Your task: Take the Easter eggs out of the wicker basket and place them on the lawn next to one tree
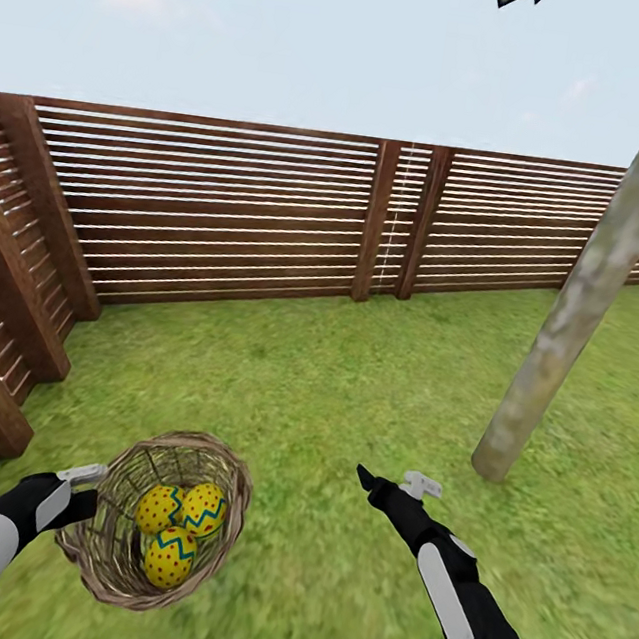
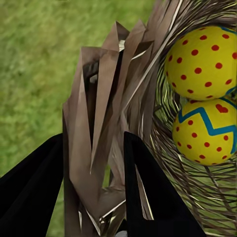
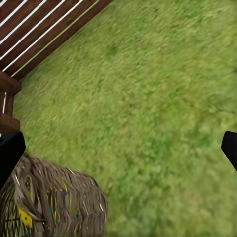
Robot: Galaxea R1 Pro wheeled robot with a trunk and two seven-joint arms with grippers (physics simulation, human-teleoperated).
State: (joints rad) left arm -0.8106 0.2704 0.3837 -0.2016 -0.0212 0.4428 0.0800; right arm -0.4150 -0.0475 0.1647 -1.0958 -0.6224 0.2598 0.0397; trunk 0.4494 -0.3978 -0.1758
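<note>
Right, nearest in, the left gripper (image 2: pixel 94 185) is pinching the basket (image 1: pixel 120 535) rim, all three eggs (image 1: pixel 176 528) inside, so nothing is placed yet. The right gripper (image 1: pixel 393 486) hangs spread and empty over the lawn (image 1: pixel 331 382). Farther off, the tree (image 1: pixel 574 303) stands before the fence (image 1: pixel 223 206).

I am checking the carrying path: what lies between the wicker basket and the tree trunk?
In the head view, only bare lawn and the right tool, open, lie between the wicker basket and the tree.
</note>
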